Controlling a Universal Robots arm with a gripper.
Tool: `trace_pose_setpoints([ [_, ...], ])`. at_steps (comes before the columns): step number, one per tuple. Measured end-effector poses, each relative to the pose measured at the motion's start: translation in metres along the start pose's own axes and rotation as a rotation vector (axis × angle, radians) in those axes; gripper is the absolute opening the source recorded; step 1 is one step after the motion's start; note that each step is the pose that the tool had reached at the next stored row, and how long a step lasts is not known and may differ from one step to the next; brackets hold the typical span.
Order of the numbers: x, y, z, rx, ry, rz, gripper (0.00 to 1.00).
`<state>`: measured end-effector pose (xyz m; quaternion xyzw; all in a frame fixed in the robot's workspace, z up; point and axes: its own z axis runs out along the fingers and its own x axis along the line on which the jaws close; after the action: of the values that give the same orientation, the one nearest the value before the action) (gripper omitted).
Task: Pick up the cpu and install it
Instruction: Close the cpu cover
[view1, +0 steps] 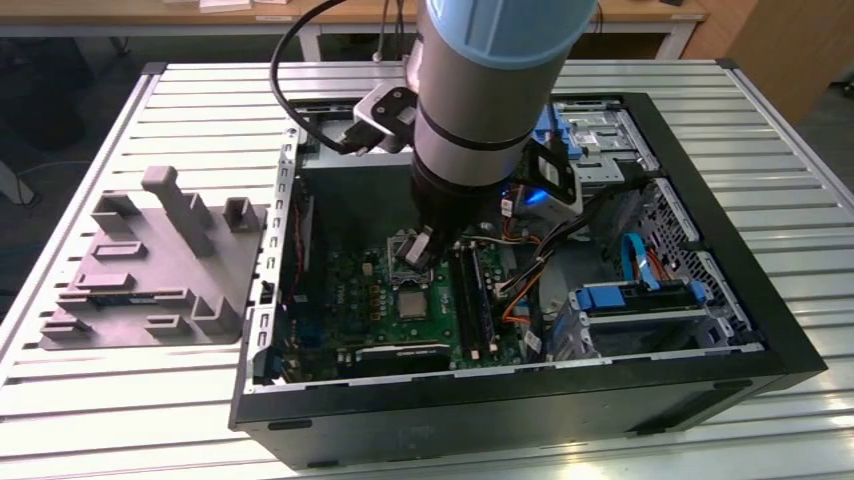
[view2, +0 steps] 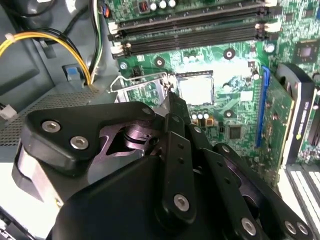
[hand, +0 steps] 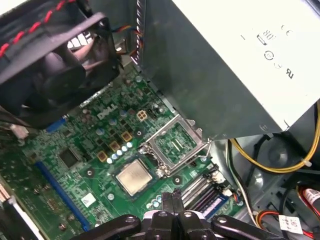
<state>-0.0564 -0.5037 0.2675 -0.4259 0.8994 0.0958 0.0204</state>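
The cpu is a pale silvery square lying flat in the socket of the green motherboard; it also shows in the second wrist view as the cpu and in the exterior view as the cpu. The socket's metal frame lid stands flipped up beside it. My gripper hovers just above the board, next to the socket and the raised lid, with its two thin black fingers pressed together and nothing between them. In the exterior view the gripper reaches down into the open computer case.
A grey plastic tray with upright posts lies on the slatted table at the exterior view's left. Inside the case, a black fan, the grey power supply box, memory slots, yellow cables and a drive cage crowd the socket.
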Motion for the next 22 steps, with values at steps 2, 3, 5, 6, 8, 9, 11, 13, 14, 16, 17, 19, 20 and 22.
trace_pose_setpoints([
  [2,0.0000,-0.0001,0.0012,0.0082,-0.0062,-0.009,0.11],
  [3,0.0001,-0.0003,0.0021,0.0105,-0.0079,-0.013,0.11],
  [5,0.0003,-0.0006,0.0044,0.0112,-0.0093,-0.019,0.11],
  [6,0.0005,-0.0008,0.0060,0.0107,-0.0097,-0.021,0.11],
  [8,0.0009,-0.0013,0.0093,0.0102,-0.0094,-0.024,0.11],
  [9,0.0009,-0.0013,0.0093,0.0102,-0.0092,-0.025,0.11],
  [11,0.0009,-0.0013,0.0093,0.0102,-0.0092,-0.025,0.11],
  [13,0.0009,-0.0013,0.0093,0.0101,-0.0093,-0.025,0.11],
  [14,0.0009,-0.0013,0.0093,0.0101,-0.0094,-0.025,0.11],
  [16,0.0009,-0.0013,0.0093,0.0100,-0.0094,-0.025,0.11],
  [17,0.0009,-0.0013,0.0093,0.0100,-0.0095,-0.025,0.11],
  [19,0.0010,-0.0014,0.0095,0.0101,-0.0098,-0.025,0.11],
  [20,0.0010,-0.0015,0.0099,0.0109,-0.0116,-0.026,0.11],
  [22,0.0009,-0.0015,0.0115,0.0127,-0.0140,-0.029,0.11],
])
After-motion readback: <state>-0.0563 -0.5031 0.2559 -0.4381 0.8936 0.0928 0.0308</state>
